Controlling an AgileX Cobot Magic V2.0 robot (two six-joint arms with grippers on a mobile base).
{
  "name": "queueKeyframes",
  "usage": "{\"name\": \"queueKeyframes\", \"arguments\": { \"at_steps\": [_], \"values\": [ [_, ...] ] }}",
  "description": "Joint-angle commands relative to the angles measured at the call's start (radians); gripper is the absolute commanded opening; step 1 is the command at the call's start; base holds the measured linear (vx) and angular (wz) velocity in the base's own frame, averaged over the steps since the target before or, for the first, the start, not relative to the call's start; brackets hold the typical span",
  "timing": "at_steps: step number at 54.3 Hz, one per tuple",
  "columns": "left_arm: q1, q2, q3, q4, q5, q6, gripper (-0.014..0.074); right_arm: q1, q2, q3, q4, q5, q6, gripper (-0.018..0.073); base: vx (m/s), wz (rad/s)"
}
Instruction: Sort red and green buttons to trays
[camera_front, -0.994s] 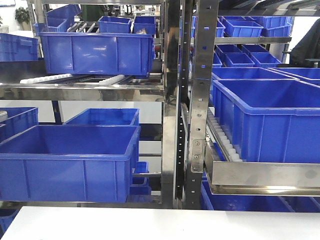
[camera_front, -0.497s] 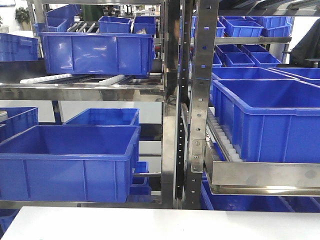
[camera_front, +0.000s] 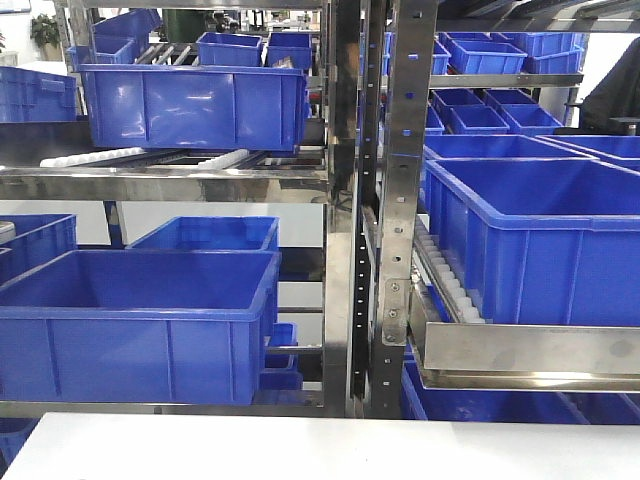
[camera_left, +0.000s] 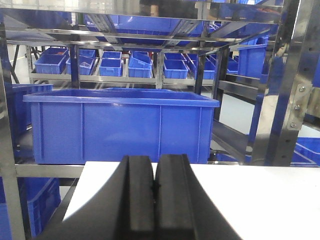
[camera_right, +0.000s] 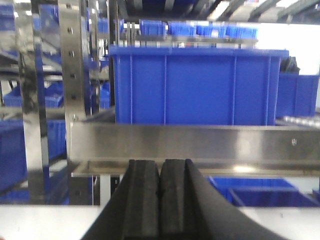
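Your left claw (camera_left: 155, 186) is clenched: its two black fingers (camera_left: 139, 192) press flat together with nothing between them. It hangs above the white bench (camera_left: 260, 200), tips pointing toward the far edge. Just past that edge, a deep blue crate (camera_left: 120, 125) sits on the steel rack (camera_left: 280, 85).

Your right claw (camera_right: 160, 192) is clenched the same way and is also empty. It faces a steel rail (camera_right: 200, 142) with another blue crate (camera_right: 197, 87) standing above it.

The front view gives you only a white strip of bench along the bottom and more crates on the shelving behind. No view shows the buttons or the trays, so you cannot tell where they lie relative to either claw.
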Motion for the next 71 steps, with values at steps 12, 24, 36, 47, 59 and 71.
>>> {"name": "queueKeyframes", "arguments": {
  "at_steps": [12,24,36,47,59,71],
  "values": [
    [0.0,-0.005,-0.037,-0.029,-0.326,-0.043,0.002,-0.005,-0.009,-0.047,-0.001,-0.135,0.1,-0.0009,0.0,0.0],
    [0.0,0.047,-0.235,-0.025,-0.131,0.007,0.0024,-0.005,0.037,-0.298,-0.141,0.158,0.095,-0.0009,0.0,0.0],
    [0.0,0.247,-0.389,-0.026,-0.082,0.078,0.0043,-0.007,0.212,-0.428,-0.271,0.202,0.102,-0.0004,0.0,0.0],
    [0.0,0.415,-0.388,-0.026,-0.053,0.088,0.0134,-0.007,0.383,-0.432,-0.266,0.208,0.103,0.0023,0.0,0.0],
    [0.0,0.564,-0.388,-0.026,-0.053,0.087,0.0332,-0.007,0.569,-0.432,-0.266,0.145,0.103,0.0154,0.0,0.0],
    [0.0,0.734,-0.388,-0.028,-0.093,0.087,0.0507,-0.007,0.776,-0.432,-0.259,-0.047,0.104,0.0411,0.0,0.0]
  ]
}}
